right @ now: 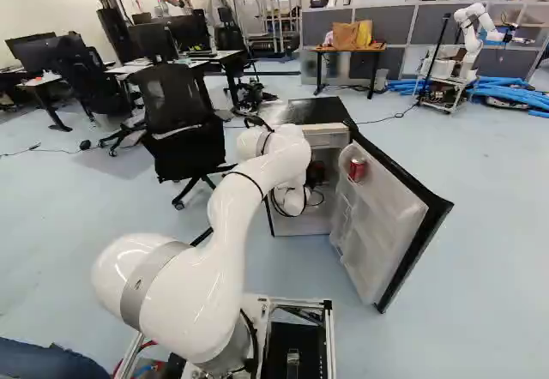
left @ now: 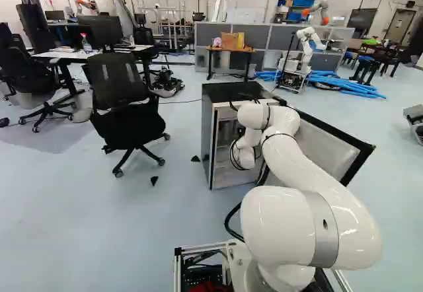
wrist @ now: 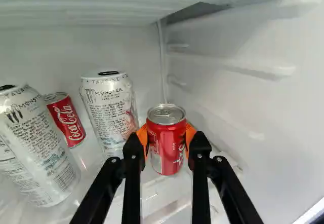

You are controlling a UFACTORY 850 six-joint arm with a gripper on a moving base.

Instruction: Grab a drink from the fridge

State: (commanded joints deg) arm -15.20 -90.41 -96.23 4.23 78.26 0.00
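My end effector (wrist: 166, 139) clamps the red soda can (wrist: 167, 156). I should lift slightly, then withdraw level, avoiding the silver can (wrist: 108, 111).

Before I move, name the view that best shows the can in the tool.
Wrist view: the red can sits between both pads, its lid plain. Neither base view clearly shows it; the right one shows another can, on the door.

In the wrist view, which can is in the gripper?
The red can between the orange pads; the other red can stands between the two tall silver cans.
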